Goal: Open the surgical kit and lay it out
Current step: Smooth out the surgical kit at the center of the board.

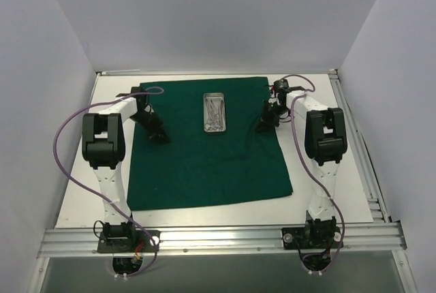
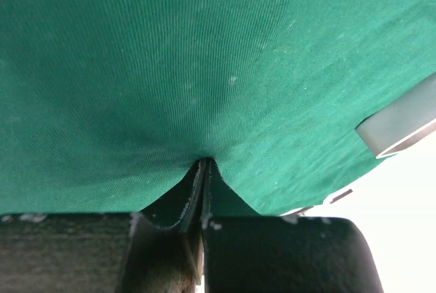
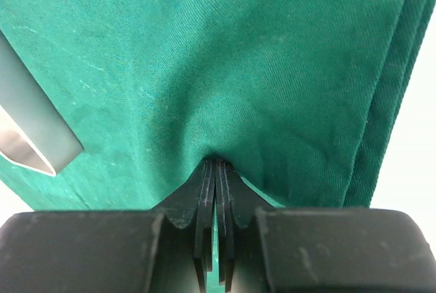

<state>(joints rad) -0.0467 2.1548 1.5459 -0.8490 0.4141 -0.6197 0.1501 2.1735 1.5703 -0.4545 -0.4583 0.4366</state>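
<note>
The dark green cloth (image 1: 204, 170) lies spread as a large square drape on the table. The small silver tray (image 1: 216, 127) sits on it at the far middle, with thin steel instruments (image 1: 215, 110) inside. My left gripper (image 1: 161, 135) is down on the cloth left of the tray. In the left wrist view it (image 2: 204, 162) is shut, with the cloth (image 2: 204, 54) puckering at its tips. My right gripper (image 1: 261, 127) is down on the cloth right of the tray. In the right wrist view it (image 3: 218, 161) is shut on a pinch of cloth (image 3: 238, 54), with wrinkles running into it.
The tray's side shows at the right in the left wrist view (image 2: 398, 126) and at the left in the right wrist view (image 3: 30, 126). A doubled cloth edge (image 3: 395, 82) runs beside my right gripper. The bare white table (image 1: 327, 197) borders the cloth. Grey walls enclose the space.
</note>
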